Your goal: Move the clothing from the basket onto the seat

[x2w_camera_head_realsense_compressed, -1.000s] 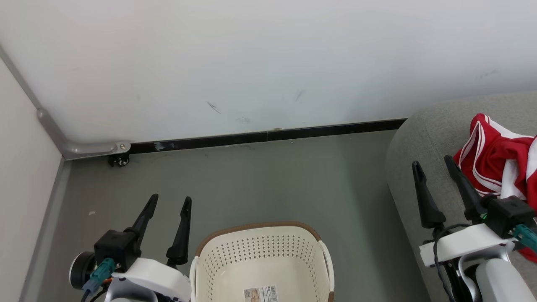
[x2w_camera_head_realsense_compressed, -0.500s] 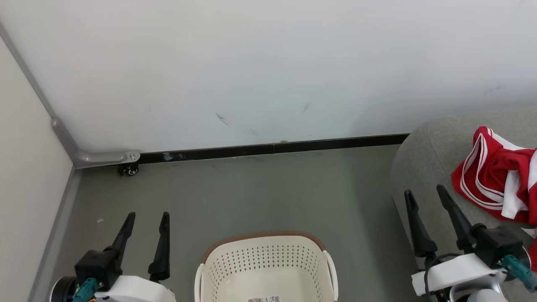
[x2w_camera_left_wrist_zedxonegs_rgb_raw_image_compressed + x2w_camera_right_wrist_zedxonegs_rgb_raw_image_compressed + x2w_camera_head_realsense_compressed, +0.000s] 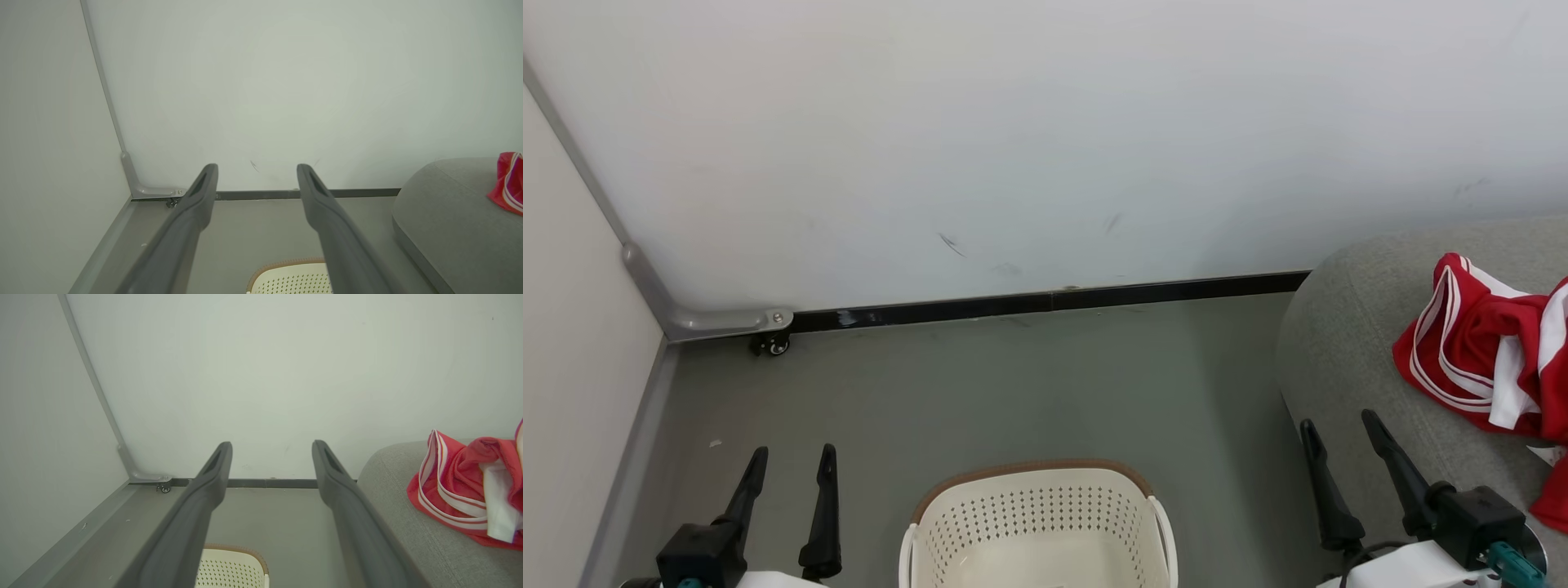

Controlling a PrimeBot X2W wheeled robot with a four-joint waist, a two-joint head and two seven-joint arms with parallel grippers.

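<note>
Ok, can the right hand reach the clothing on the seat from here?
Probably yes: the right hand is open at the edge of the seat, beside the clothing, with only bare cushion between them.

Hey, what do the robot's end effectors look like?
The left end effector and right end effector each have two long tapering dark fingers on a black block. Beside the right one: white shell, teal plug, black cable.

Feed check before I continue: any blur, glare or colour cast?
Head view: evenly lit, no glare, basket and seat crisp. Left wrist view: greenish cast, pincer fingers soft near the lens. Right wrist view: same cast, clothing looks paler.
</note>
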